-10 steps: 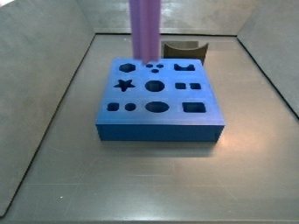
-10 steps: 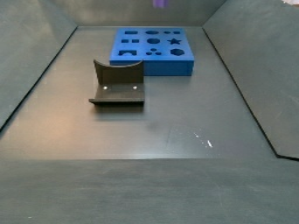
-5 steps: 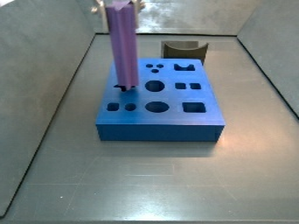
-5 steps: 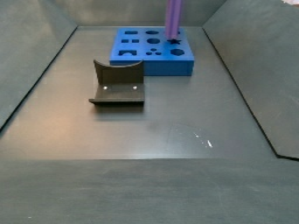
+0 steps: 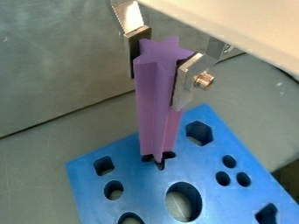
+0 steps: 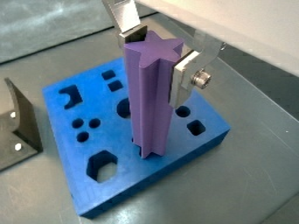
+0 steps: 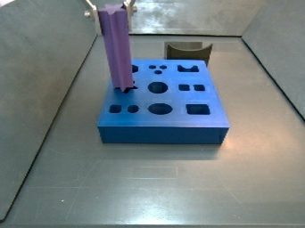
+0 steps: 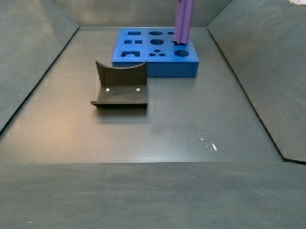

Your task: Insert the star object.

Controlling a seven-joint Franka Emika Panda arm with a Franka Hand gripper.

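Note:
My gripper [image 5: 159, 63] is shut on the top of a long purple star-shaped bar [image 5: 158, 105]; it shows the same way in both wrist views [image 6: 158, 58]. The bar [image 6: 152, 96] stands upright with its lower end at the star hole of the blue block [image 6: 117, 157]. In a side view the bar [image 7: 116, 49] meets the block [image 7: 163, 111] at its left side, over the star hole. In a side view the bar [image 8: 185, 20] stands at the middle of the block's [image 8: 158, 54] right side. How far it is in, I cannot tell.
The block carries several other shaped holes. The dark fixture [image 8: 120, 85] stands on the grey floor beside the block; it also shows in a side view [image 7: 188, 50] and in a wrist view [image 6: 17, 122]. Grey walls enclose the floor.
The gripper has moved with the purple bar from above the block's back edge to the star hole and lowered it so its end meets the block.

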